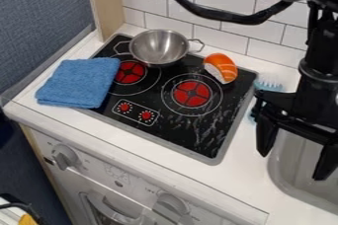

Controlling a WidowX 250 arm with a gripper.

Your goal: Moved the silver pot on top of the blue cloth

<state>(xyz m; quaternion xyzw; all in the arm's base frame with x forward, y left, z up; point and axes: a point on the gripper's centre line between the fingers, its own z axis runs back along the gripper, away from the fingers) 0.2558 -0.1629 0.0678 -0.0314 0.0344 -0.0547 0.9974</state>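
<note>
The silver pot (158, 50) sits upright at the back of the black stove (188, 135), its open mouth up and its two loop handles out to the sides, so rim or handle could probably serve as a grip. The blue cloth (79, 82) lies near it, apart from it, folded into a pad that overlaps the stove's edge and the white worktop (224, 179); the fold likely makes a landing place, though the uneven support could tip the pot. The orange-and-white sushi toy (220, 68) lies on the pot's other side, out of the way of that transfer. Farther out, by the sink (274, 172), the pincer (292, 164) hangs released, fingers spread and holding nothing, which suits a pickup to come.
</note>
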